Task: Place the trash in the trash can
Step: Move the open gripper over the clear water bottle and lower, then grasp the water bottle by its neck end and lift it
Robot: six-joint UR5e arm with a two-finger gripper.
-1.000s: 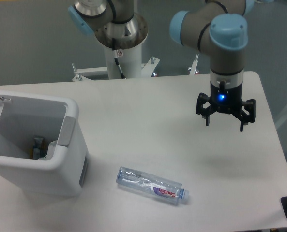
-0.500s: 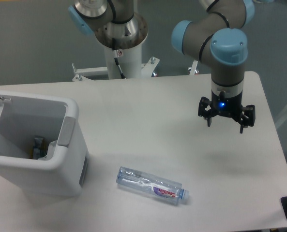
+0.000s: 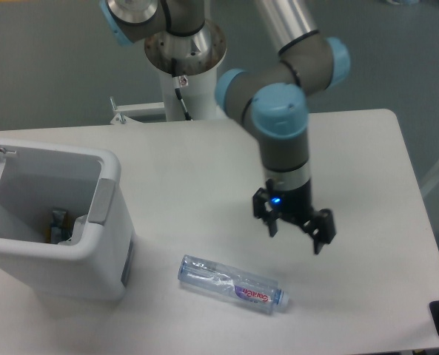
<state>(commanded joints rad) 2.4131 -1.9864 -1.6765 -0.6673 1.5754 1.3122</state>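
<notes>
Swinging in from the far right side of the table, the gripper (image 3: 293, 231) has come lower and closer to the bottle over the past second, while nothing on the table has shifted. Its fingers are spread wide and hold nothing, pointing down at the white tabletop (image 3: 204, 163) with a blue light glowing on the wrist above them.

Just below and to the left of the fingertips lies the clear plastic bottle (image 3: 232, 284), on its side, pale blue cap toward the right and the red-purple label near that end. It is near the gripper but not touched.

Farther left, well apart from the gripper, stands the white trash can (image 3: 101, 244) with its grey side panel and its lid swung open. Some items sit in the bottom of it; whether the crumpled tissue is among them cannot be made out, and no tissue shows on the table.

By my reading, the bottle remains to be grasped, carried left and dropped into the open bin.
</notes>
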